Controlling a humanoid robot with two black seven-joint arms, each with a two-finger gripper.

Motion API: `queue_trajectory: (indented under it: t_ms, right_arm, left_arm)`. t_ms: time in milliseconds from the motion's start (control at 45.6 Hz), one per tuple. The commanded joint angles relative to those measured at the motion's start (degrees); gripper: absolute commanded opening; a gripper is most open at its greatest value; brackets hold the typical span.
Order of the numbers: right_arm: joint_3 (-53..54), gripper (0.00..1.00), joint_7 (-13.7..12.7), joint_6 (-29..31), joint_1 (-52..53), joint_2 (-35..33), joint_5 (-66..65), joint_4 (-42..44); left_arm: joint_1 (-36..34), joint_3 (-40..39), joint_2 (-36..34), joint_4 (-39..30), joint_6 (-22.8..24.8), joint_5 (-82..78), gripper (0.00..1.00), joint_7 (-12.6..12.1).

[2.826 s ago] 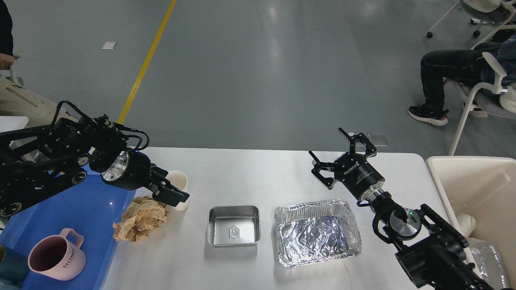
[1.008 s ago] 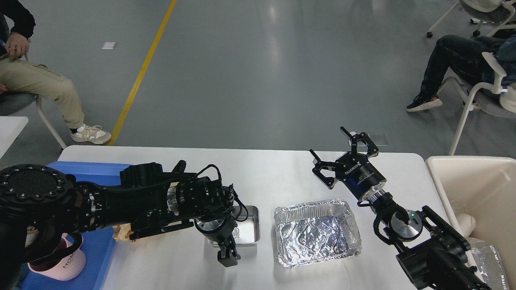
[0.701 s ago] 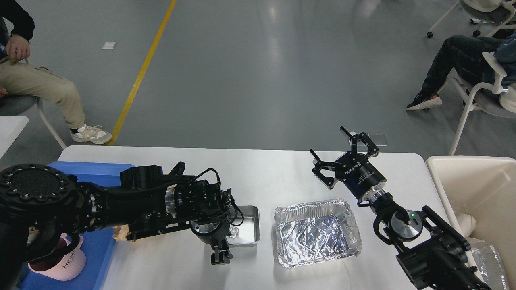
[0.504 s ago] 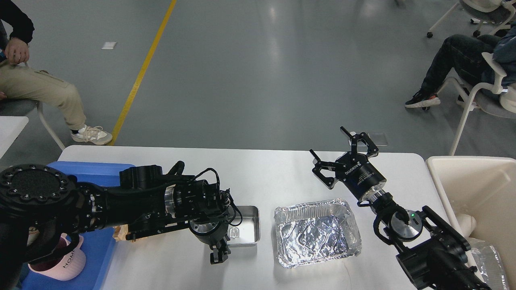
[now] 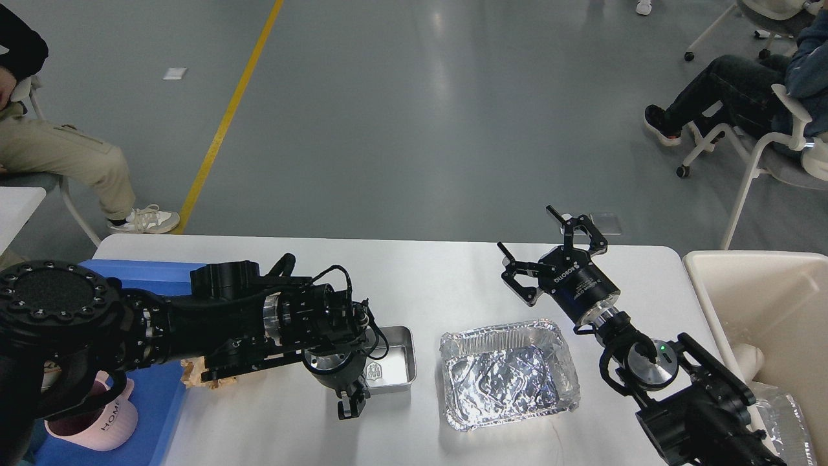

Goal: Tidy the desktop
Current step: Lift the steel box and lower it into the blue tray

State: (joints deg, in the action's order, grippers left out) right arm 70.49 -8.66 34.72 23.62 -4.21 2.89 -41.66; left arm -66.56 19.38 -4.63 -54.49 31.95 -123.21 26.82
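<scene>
The white desktop (image 5: 440,272) holds a small steel tray (image 5: 391,362) at the middle and a crumpled foil tray (image 5: 508,375) to its right. My left arm reaches in low across the table. My left gripper (image 5: 347,411) points down at the steel tray's near left corner. It is small and dark, so its fingers cannot be told apart. My right gripper (image 5: 553,243) is open and empty, held above the table beyond the foil tray. A crumpled brown paper (image 5: 194,380) shows only as a scrap under my left arm.
A blue tray (image 5: 149,272) at the left holds a pink mug (image 5: 97,421). A cream bin (image 5: 757,304) stands off the table's right end. People sit on chairs at the far left and far right.
My left arm swung from the left side of the table over to the steel tray, then its gripper rose slightly, and the tray moved a little with it. My right arm has not moved.
</scene>
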Motion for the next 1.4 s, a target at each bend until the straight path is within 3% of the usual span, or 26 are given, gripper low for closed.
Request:
queue_trajectory:
  t_ms: [0, 350, 657, 832, 986, 1183, 1380]
  right_arm:
    - [0.0, 1.00, 0.0, 0.0, -0.1, 0.1, 0.0, 0.0]
    - [0.0, 1.00, 0.0, 0.0, -0.2, 0.2, -0.2, 0.1]
    - [0.0, 1.00, 0.0, 0.0, -0.2, 0.1, 0.0, 0.1]
    - [0.0, 1.00, 0.0, 0.0, -0.2, 0.0, -0.2, 0.1]
    - [-0.1, 1.00, 0.0, 0.0, -0.2, -0.6, -0.2, 0.1]
    - [-0.1, 1.00, 0.0, 0.0, -0.2, -1.0, -0.2, 0.1]
    - [-0.2, 1.00, -0.1, 0.0, -0.2, -1.1, -0.2, 0.0]
  left_arm:
    - [-1.3, -0.8, -0.2, -0.4, 0.0, 0.2, 0.00, 0.7]
    - [-14.5, -5.7, -1.1, -4.5, 1.5, 5.7, 0.01, 3.5]
    - [-22.9, -11.1, -7.1, -10.1, 6.2, 11.5, 0.02, 3.7]
    - [-23.3, -12.6, -20.1, -20.1, 8.5, 11.5, 0.03, 3.7]
    - [-22.8, -12.7, -37.3, -27.2, 8.2, 11.5, 0.03, 3.7]
    - [-22.7, -12.7, -54.6, -28.6, 4.8, 11.4, 0.03, 4.6]
    - [-19.9, -12.0, -67.0, -28.6, -0.7, 11.4, 0.03, 6.2]
